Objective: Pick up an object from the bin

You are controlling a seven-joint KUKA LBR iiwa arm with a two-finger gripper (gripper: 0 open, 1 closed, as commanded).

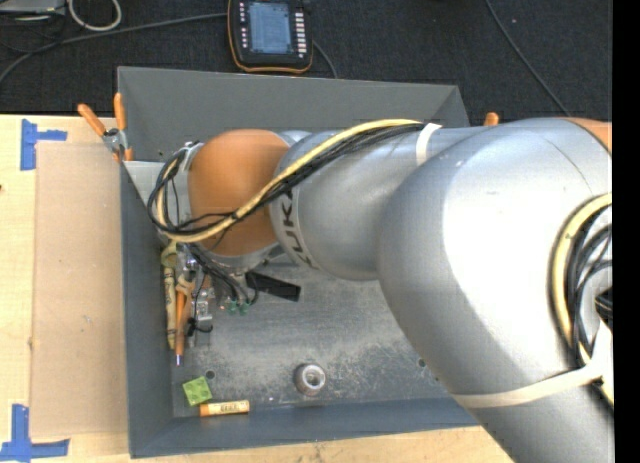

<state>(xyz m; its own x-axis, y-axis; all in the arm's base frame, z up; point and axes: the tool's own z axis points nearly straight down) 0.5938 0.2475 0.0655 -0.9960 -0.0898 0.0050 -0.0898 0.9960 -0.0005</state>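
My gripper [203,303] hangs low at the view's left wall of the bin [140,281], over thin orange sticks [179,323] lying along that wall. I cannot tell how far open it is, or whether it holds anything. I judge the main risk is scraping the wall (there is little room beside it). There is open floor rightward, near the metal ring [310,378].

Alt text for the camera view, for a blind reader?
The grey arm reaches into the bin from the right, its hand low by the left wall. Near the front wall lie a green square piece, an orange tube and a metal ring.
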